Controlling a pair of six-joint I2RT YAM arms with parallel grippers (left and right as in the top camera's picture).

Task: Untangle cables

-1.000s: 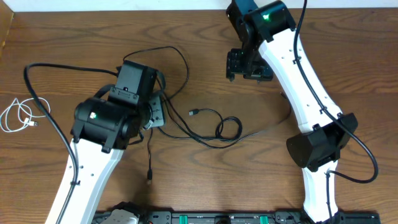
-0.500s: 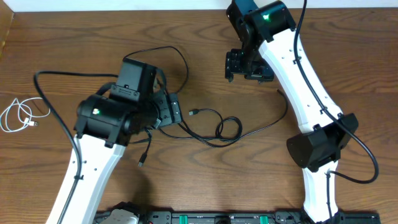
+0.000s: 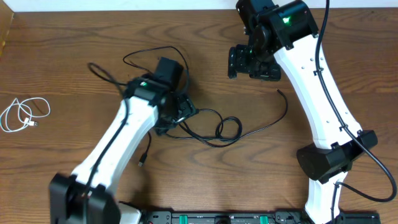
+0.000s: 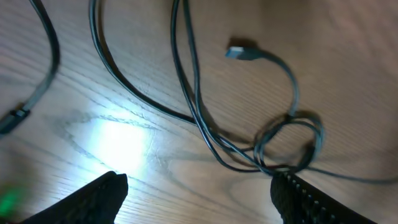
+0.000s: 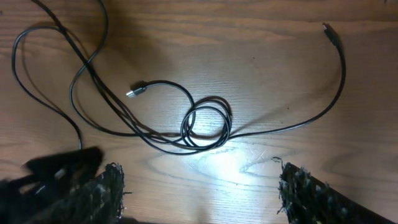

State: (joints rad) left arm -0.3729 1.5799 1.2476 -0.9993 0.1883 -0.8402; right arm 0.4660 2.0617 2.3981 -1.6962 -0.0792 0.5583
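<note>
Tabletop of brown wood grain (image 3: 56, 56) fills nearly all I can see from overhead, with a pale strip of wall (image 3: 124, 5) along its far edge and a dark rail (image 3: 205, 219) at the near edge. I take my bearings from the small double loop (image 3: 229, 127) where the black cables (image 3: 205, 138) coil over themselves. The right arm (image 3: 323, 118) runs up the table to the right of the loop. Its right gripper (image 3: 250, 62) hangs beyond the loop toward the wall, jaws spread wide and gripping nothing. The left arm (image 3: 115, 146) reaches in from the near left. The left gripper (image 3: 180, 112) sits just left of the loop, over the strands, also spread wide and empty; through its wrist camera I see black strands on lit wood beyond the fingers. Long black strands trail left from the loop and arc out past that gripper. The white cable (image 3: 22, 115) lies bunched well to the left of the loop, apart from the black ones. One plug (image 5: 134, 92) rests just left of the loop, a second plug end (image 3: 143, 160) nearer me and left, and a third plug end right of the loop.
</note>
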